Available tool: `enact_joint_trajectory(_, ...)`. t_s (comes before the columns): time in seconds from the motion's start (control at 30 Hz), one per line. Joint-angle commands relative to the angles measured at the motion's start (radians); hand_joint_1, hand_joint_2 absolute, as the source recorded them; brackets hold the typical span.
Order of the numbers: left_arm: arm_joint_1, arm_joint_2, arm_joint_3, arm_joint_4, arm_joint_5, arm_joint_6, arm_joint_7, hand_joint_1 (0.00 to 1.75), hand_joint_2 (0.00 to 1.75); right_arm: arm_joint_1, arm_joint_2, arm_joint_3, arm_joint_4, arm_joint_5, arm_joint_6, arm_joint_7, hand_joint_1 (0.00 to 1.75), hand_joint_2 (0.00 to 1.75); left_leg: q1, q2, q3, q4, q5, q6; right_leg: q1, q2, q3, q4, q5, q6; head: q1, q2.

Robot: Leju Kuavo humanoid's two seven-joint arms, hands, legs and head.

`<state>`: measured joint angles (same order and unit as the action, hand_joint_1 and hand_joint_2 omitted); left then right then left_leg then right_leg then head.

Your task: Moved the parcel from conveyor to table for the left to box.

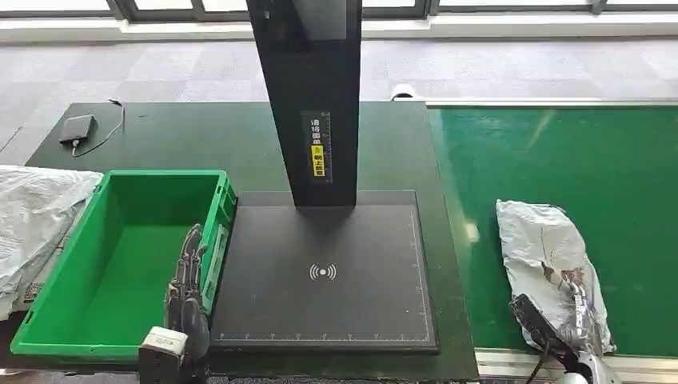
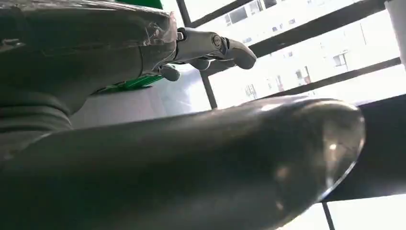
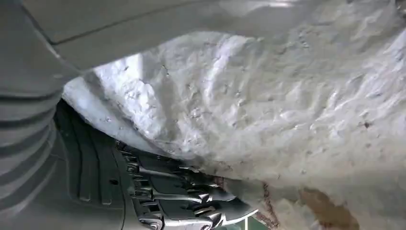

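The parcel (image 1: 544, 240), a crumpled silver-white mailer bag, lies on the green conveyor (image 1: 560, 152) at the right. My right hand (image 1: 564, 320) grips its near end, with the dark thumb on the left side and the fingers over the top. In the right wrist view the parcel (image 3: 268, 105) presses into the palm and the fingers (image 3: 182, 191) stretch nearly straight along it. My left hand (image 1: 188, 288) hovers over the right wall of the green crate (image 1: 160, 174), fingers stretched forward and holding nothing. The left wrist view shows those fingers (image 2: 206, 45) apart.
A black scan mat (image 1: 320, 240) lies on the dark table between crate and conveyor, with a tall black post (image 1: 312, 96) rising from its far edge. A white plastic bag (image 1: 32, 216) lies left of the crate. A small black device (image 1: 77, 128) with a cable sits far left.
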<state>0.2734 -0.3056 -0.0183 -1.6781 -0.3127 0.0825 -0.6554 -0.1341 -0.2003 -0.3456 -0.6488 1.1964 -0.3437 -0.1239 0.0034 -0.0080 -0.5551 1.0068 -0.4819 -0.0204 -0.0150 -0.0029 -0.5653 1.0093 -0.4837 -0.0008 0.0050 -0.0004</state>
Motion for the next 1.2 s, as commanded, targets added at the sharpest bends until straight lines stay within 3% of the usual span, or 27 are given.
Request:
enact_joint_trajectory(0.03,-0.035,0.001,0.061,0.076,-0.01,-0.046,0.006,0.0,0.0,0.02,0.006,0.009,0.192,0.073,0.052,0.07,0.0,1.75,0.002,-0.002,0.002,-0.003,0.002,0.0,0.002,-0.002,0.005,-0.005,0.002,0.0,0.0,0.0)
enact_joint_trajectory(0.2,-0.037,-0.001,0.065,0.083,-0.013,-0.061,0.007,0.0,0.0,0.049,0.034,-0.013,0.141,0.096,0.066,0.039,0.0,1.75,0.003,-0.003,0.008,-0.002,-0.001,0.004,0.003,-0.004,0.011,-0.007,-0.001,0.003,0.0,0.0)
enact_joint_trajectory(0.27,-0.023,-0.003,0.07,0.072,-0.015,-0.061,0.007,0.0,0.0,0.053,0.05,-0.014,0.1,0.12,0.043,0.052,0.3,1.75,0.005,-0.004,0.009,-0.003,0.001,0.005,0.004,-0.005,0.015,-0.012,0.001,0.004,0.0,0.0)
enact_joint_trajectory(0.4,-0.017,-0.002,0.071,0.07,-0.015,-0.061,0.007,0.0,0.0,0.051,0.055,-0.012,0.093,0.124,0.044,0.057,0.3,1.75,0.006,-0.001,0.013,-0.002,-0.002,0.007,0.004,-0.002,0.02,-0.013,0.0,0.007,0.0,0.0)
enact_joint_trajectory(0.43,-0.017,-0.003,0.072,0.068,-0.015,-0.062,0.007,0.0,0.0,0.054,0.056,-0.013,0.084,0.129,0.045,0.06,1.75,1.75,0.006,-0.001,0.013,-0.003,-0.001,0.007,0.004,-0.002,0.02,-0.015,0.002,0.007,0.0,0.0)
enact_joint_trajectory(0.93,0.008,0.001,0.061,0.074,-0.014,-0.052,-0.002,0.0,0.0,0.141,0.147,-0.103,-0.195,0.155,-0.013,0.026,1.75,1.75,0.006,-0.001,0.015,-0.001,-0.005,0.007,0.006,-0.002,0.024,-0.016,0.0,0.007,0.0,0.0)
enact_joint_trajectory(1.03,-0.01,0.012,0.058,0.099,-0.003,-0.042,-0.012,0.0,0.0,0.177,0.18,-0.154,-0.294,0.091,-0.042,-0.051,1.75,1.75,0.006,-0.002,0.014,-0.001,-0.005,0.007,0.006,-0.003,0.023,-0.015,-0.001,0.006,0.0,0.0)
enact_joint_trajectory(1.1,-0.012,0.013,0.059,0.099,-0.001,-0.033,-0.014,0.0,0.0,0.191,0.219,-0.192,-0.391,-0.013,-0.11,-0.164,1.75,1.75,0.005,-0.002,0.013,-0.002,-0.004,0.007,0.006,-0.003,0.022,-0.016,0.0,0.006,0.0,0.0)
enact_joint_trajectory(1.13,-0.013,0.012,0.06,0.1,0.003,-0.026,-0.017,0.0,0.0,0.21,0.259,-0.207,-0.484,-0.148,-0.121,-0.289,1.75,1.75,0.005,-0.001,0.013,-0.003,-0.004,0.007,0.006,-0.002,0.021,-0.016,0.0,0.005,0.0,0.0)
enact_joint_trajectory(1.2,-0.015,0.014,0.061,0.102,0.003,-0.023,-0.017,0.0,0.0,0.227,0.278,-0.206,-0.54,-0.145,-0.102,-0.282,1.75,1.75,0.005,0.001,0.011,-0.001,-0.005,0.007,0.006,0.0,0.019,-0.013,-0.001,0.005,0.0,0.0)
